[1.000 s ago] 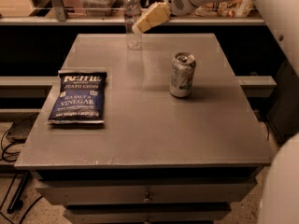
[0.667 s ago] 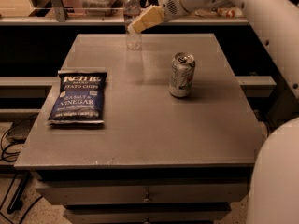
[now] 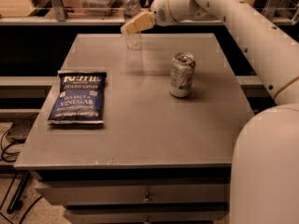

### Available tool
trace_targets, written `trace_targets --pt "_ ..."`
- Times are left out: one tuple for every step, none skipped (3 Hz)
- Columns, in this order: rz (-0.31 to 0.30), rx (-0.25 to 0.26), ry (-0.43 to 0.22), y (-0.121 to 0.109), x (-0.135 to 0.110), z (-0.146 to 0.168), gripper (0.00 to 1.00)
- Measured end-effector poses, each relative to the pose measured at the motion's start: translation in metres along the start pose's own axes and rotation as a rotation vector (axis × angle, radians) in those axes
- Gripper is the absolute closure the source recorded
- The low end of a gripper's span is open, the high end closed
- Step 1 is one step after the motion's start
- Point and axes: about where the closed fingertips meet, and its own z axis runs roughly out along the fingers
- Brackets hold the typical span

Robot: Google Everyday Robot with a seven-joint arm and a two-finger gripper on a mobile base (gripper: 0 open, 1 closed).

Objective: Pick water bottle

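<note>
Hovering gripper (image 3: pixel 127 29) at water bottle (image 3: pixel 132 6)

The water bottle (image 3: pixel 133 42) is clear plastic. The gripper (image 3: pixel 127 28), in front of its middle, looks tan and matt. The can (image 3: pixel 181 76) is shiny metal, the chip bag (image 3: pixel 78 98) glossy, the tabletop (image 3: pixel 140 125) smooth, dull grey.

Grey desk (image 3: pixel 140 139). At twelve o'clock, a clear bottle (image 3: pixel 133 41) with white cap; tan pincer (image 3: pixel 134 25) on a white arm (image 3: pixel 224 8) against it. Silver can (image 3: pixel 181 74) at two. Dark blue bag (image 3: pixel 77 97), white lettering, at nine.
</note>
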Motion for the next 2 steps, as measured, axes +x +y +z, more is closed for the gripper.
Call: trace_targets --pt "0.030 -0.005 -0.040 -0.006 0.004 0.018 0.00" --pt "0.047 0.003 -0.081 -0.015 0.004 0.033 0.00"
